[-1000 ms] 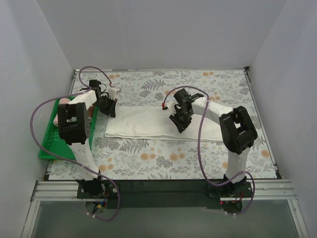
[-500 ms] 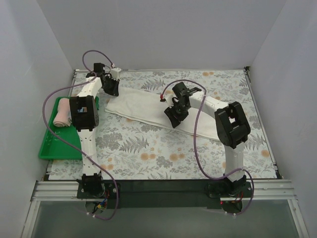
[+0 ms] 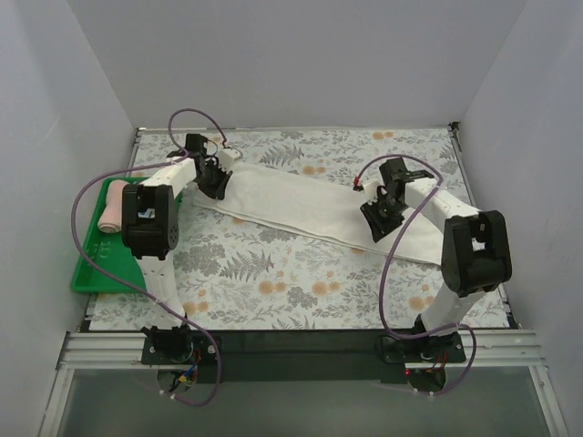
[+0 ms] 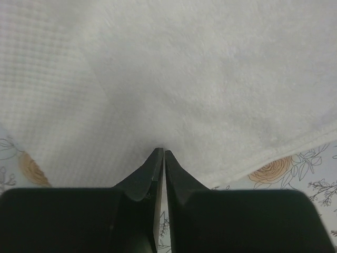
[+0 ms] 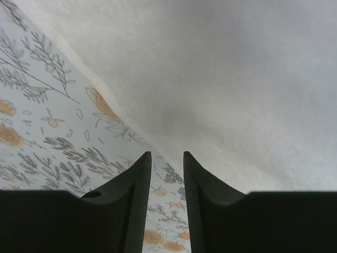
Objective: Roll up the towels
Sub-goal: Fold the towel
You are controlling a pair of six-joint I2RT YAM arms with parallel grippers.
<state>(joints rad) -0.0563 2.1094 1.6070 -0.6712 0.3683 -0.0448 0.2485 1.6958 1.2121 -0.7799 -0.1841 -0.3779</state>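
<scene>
On the flowered tablecloth (image 3: 273,278), seen from the top camera, the cream-white towel (image 3: 301,205) lies spread as a long band, slanting from far left to nearer right. The left gripper (image 3: 217,178) sits at the towel's far-left end. The right gripper (image 3: 376,218) is over the towel toward its right end, near its front edge. Well apart from both, the salmon-pink towel (image 3: 113,206) lies as a roll at the far end of the green tray (image 3: 91,269), at the table's left edge.

Through the left wrist camera, the left gripper (image 4: 160,154) has its fingers pressed together with only a hairline between them. Their tips hold nothing over the cream-white towel (image 4: 210,79), and the cloth lies smooth beneath them. The towel's hemmed edge runs off to the right over the flowered tablecloth (image 4: 295,174).

Through the right wrist camera, the right gripper (image 5: 164,158) has its fingers (image 5: 134,190) apart with nothing between them. The towel's edge (image 5: 137,124) passes just ahead of their tips, with flowered tablecloth (image 5: 47,105) to the left of it.
</scene>
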